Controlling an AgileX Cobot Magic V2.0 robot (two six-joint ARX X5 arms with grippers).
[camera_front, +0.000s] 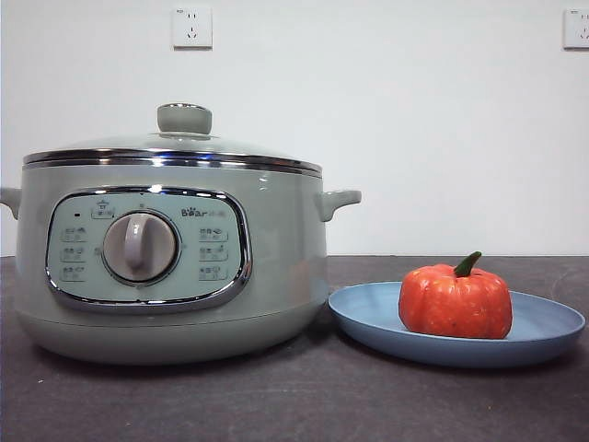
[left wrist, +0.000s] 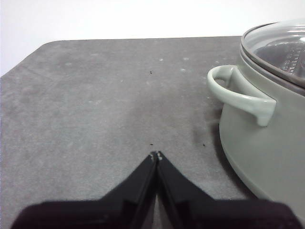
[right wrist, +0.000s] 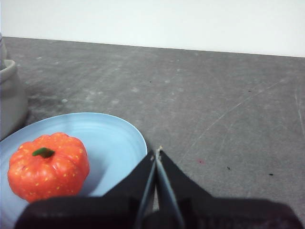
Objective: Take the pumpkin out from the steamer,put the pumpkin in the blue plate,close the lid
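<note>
The orange-red pumpkin [camera_front: 456,301] [right wrist: 47,166] with its green stem sits upright on the blue plate [camera_front: 543,324] [right wrist: 109,136], to the right of the steamer [camera_front: 276,267] [left wrist: 257,138]. The glass lid [camera_front: 175,145] [left wrist: 281,50] rests on the steamer's rim, its green knob on top. My right gripper [right wrist: 157,152] hangs shut and empty just beside the plate's edge, apart from the pumpkin. Shut as well, my left gripper [left wrist: 155,155] hovers over bare table beside the steamer's side handle [left wrist: 238,95]. Neither arm shows in the front view.
The dark grey table [camera_front: 276,405] runs back to a white wall with two sockets [camera_front: 191,26]. The table's rounded far corner [left wrist: 45,47] lies beyond my left gripper.
</note>
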